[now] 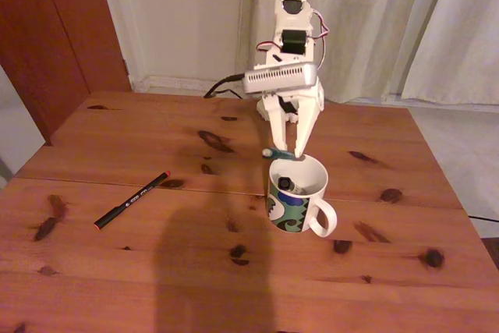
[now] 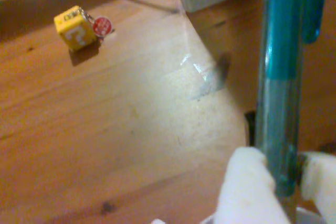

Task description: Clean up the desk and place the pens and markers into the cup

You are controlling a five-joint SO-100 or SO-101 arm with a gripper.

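— Above the cup [image 1: 296, 193], what is the tool [image 1: 285, 151] doing?
— It is pinching the teal pen [image 2: 281, 103] right over the rim.
— And the other pens?
— One dark-ended marker [image 1: 285, 183] is standing inside the cup; the black pen [image 1: 132, 200] is lying on the surface [image 1: 117, 271], well to the left in the fixed view.

The teal pen [image 2: 281, 77] runs off the wrist view's top edge — blurred (as everything there).
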